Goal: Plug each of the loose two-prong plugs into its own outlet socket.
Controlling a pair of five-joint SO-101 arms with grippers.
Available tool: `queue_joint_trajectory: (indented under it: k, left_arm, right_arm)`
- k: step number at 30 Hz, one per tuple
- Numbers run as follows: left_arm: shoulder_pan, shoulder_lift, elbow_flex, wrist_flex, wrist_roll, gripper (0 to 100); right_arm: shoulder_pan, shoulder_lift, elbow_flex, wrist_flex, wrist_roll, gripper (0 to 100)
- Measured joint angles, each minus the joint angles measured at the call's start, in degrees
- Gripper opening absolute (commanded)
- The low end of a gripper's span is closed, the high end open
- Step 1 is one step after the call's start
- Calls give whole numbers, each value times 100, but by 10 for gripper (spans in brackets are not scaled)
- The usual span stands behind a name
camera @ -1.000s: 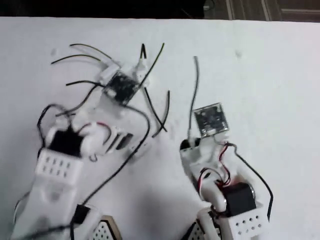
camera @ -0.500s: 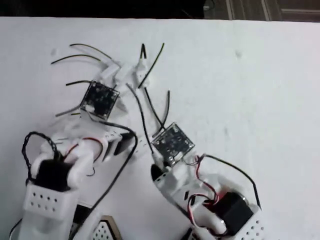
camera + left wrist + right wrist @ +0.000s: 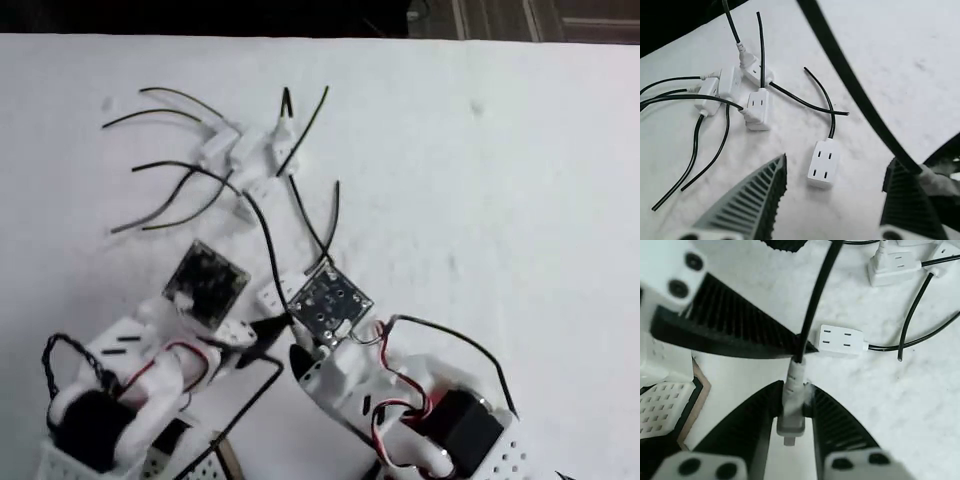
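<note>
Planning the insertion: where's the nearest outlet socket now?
High view: the outlet socket lies between the left gripper and right gripper, beside the held plug.

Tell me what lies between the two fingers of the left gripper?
In the left wrist view, a white outlet socket lies between the fingertips of the open left gripper; a black cable passes by one finger.

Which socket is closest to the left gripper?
The four-slot socket lying alone, just ahead of the open left gripper. The other sockets sit farther off, bunched together.
</note>
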Motion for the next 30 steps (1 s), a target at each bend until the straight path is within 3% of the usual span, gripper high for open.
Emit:
queue_joint_trajectory:
  k: [8,18,23,30]
  left_arm:
    - [527,-273,18,70,-211,313]
    - [554,-308,-246,343,-545,309]
    - [35,-308,-686,677,-686,309]
    - [-853,-756,-440,870,-844,309]
  right_arm:
    - [44,0,422,-308,0,18]
    - [9,9,448,-642,0,18]
    - [9,0,765,-1363,0,18]
    - [281,9,2154,-3253,105,18]
